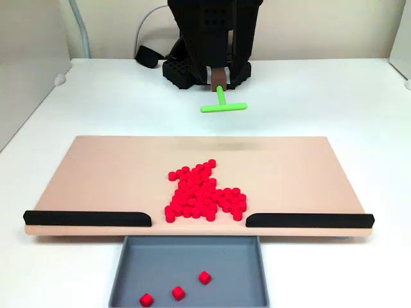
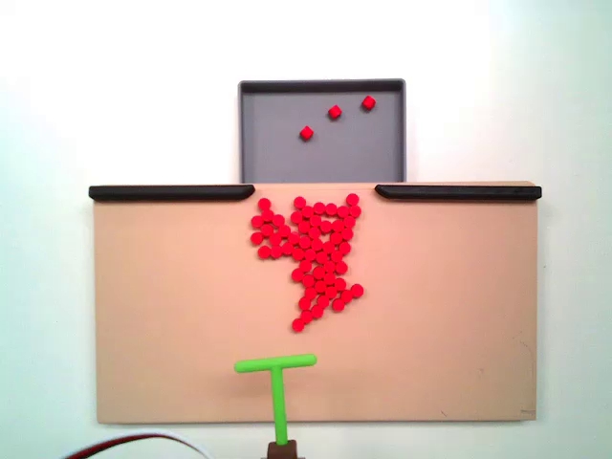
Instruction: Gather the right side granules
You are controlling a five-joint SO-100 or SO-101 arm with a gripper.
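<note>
- A white table (image 1: 334, 102) carries everything; a pale wall stands behind it in a fixed view. No brand, label or writing can be read anywhere.
- One beige board (image 1: 96, 173) (image 2: 172, 316) lies flat on the table.
- One black arm (image 1: 215, 32) rises at the far side of the table in a fixed view, on its base.
- One grey tray (image 1: 192, 256) (image 2: 382, 153) sits against the board's edge, at the gap between the rails.
- Two black rails (image 1: 87, 218) (image 2: 172, 192) lie along that same edge of the board, one on each side of the gap.
- One green T-shaped stick (image 1: 222, 104) (image 2: 277, 382) is held by its stem in the gripper (image 1: 219, 80); its crossbar points toward the board. The gripper is closed around a brown piece at the end of the stem.
- The granules (image 1: 202, 192) (image 2: 316, 253) are red and lie in one dense heap on the middle of the board, just before the gap. They are dozens; I cannot count them exactly.
- Three more red granules (image 1: 178, 292) (image 2: 335, 112) lie apart inside the tray.
- The heap is well apart from the gripper. In the view from above, the crossbar is near the narrow tip of the heap but not touching it.
</note>
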